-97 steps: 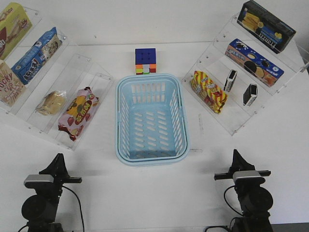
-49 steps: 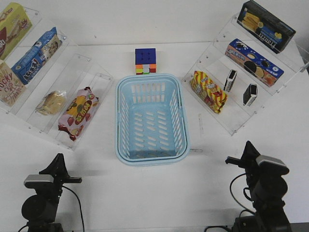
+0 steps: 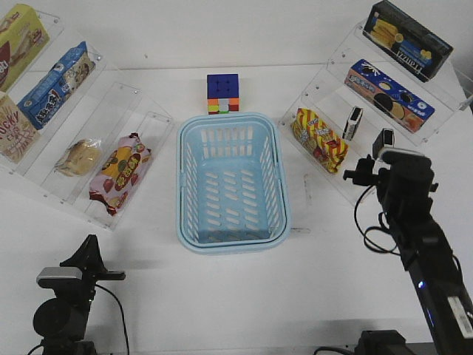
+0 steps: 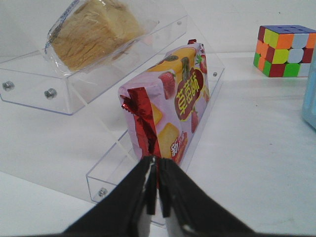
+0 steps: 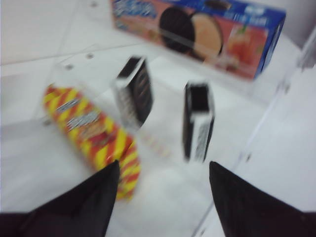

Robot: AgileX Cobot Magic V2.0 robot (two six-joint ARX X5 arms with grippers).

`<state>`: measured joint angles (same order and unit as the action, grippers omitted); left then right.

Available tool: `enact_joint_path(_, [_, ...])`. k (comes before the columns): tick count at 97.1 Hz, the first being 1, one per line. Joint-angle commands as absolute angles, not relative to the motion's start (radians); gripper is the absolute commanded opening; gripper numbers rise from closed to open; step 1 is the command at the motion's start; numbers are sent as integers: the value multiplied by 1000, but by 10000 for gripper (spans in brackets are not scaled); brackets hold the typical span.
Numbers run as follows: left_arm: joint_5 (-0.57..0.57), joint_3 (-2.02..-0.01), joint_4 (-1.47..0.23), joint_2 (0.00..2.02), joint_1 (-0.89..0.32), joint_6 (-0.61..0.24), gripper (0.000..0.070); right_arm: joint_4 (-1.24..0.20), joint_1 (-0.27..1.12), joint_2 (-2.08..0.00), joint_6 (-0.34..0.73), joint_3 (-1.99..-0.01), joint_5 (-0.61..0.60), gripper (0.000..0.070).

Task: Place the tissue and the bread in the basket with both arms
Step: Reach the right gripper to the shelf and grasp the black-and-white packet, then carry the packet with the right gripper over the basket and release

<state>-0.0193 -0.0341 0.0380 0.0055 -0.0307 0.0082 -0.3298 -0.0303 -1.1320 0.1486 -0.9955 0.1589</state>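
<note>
The light-blue basket (image 3: 179,185) stands empty at the table's middle. The bread (image 3: 80,157) lies in its clear wrap on the left acrylic shelf; it also shows in the left wrist view (image 4: 94,32). Two black tissue packs stand on edge on the right shelf, one (image 3: 352,123) (image 5: 134,91) and the other (image 3: 382,140) (image 5: 198,121). My left gripper (image 3: 90,248) (image 4: 158,165) is shut and empty, low at the front left, pointing at the left shelf. My right gripper (image 3: 366,170) (image 5: 164,165) is open and empty, raised just short of the tissue packs.
A pink, red and yellow packet (image 3: 120,172) (image 4: 170,106) lies beside the bread. A Rubik's cube (image 3: 222,93) sits behind the basket. A red-yellow striped packet (image 3: 319,139) (image 5: 94,131) and a blue cookie box (image 3: 389,95) (image 5: 197,29) share the right shelf.
My right arm has risen from the front right and reached forward to the right shelf, close to the tissue packs. The left arm has not moved.
</note>
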Motion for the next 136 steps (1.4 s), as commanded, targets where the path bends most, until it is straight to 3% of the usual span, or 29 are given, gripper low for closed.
enact_joint_path(1, [-16, -14, 50, 4, -30, 7, 1, -352, -49, -1222, 102, -1073, 162, 419])
enact_joint_path(33, [-16, -14, 50, 4, -30, 7, 1, -358, -120, -1497, 63, -1242, 144, 400])
enact_joint_path(40, [-16, -14, 50, 4, -30, 7, 1, -343, -128, -1526, 62, -1245, 105, 296])
enact_joint_path(51, [-16, -14, 51, 4, -30, 7, 1, -329, -131, -1541, 46, -1245, 104, 0])
enact_joint_path(78, [-16, -14, 51, 4, -30, 7, 1, -355, -128, -1399, 27, -1280, 85, 0])
enact_joint_path(95, [-16, -14, 51, 4, -30, 7, 1, -372, -75, -1241, 91, -1283, -240, 0])
enact_joint_path(109, [-16, -14, 51, 4, -30, 7, 1, -370, 66, -1205, 114, -1282, -472, 0])
enact_joint_path(123, [-16, -14, 51, 4, -30, 7, 1, -387, 283, -1242, 45, -1282, -488, 0])
enact_joint_path(136, [-16, -14, 51, 4, -30, 7, 1, -387, 424, -1306, -14, -1282, -409, 32])
